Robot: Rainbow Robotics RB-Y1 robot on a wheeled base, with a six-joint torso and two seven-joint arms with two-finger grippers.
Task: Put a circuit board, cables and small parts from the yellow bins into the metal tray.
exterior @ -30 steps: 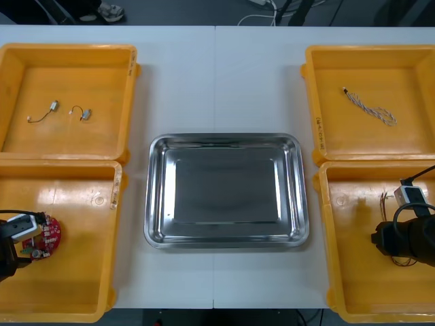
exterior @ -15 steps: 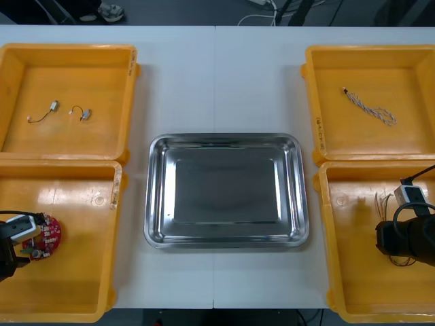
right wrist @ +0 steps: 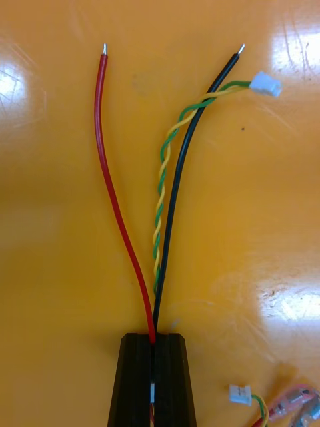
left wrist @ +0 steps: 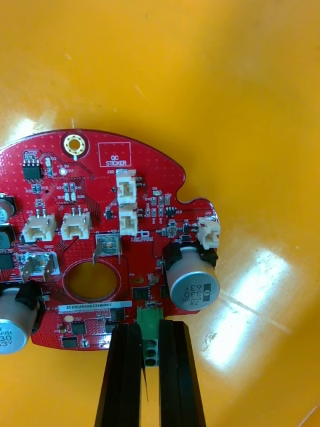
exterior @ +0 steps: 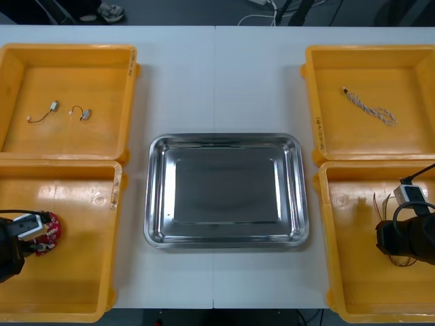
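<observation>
Brightness: bright and even all over the desk [exterior: 217,75].
Light: it comes from above.
Glare: big white shiny spots sit on the floors of the yellow bins [right wrist: 297,303]; the metal tray [exterior: 224,197] has a soft grey shine.
Shadows: soft and pale; a small dark patch lies just beside the circuit board [left wrist: 100,220].

A light tabletop [exterior: 183,81] with a seam down its middle; beyond its far edge, dark floor [exterior: 183,12].
</observation>
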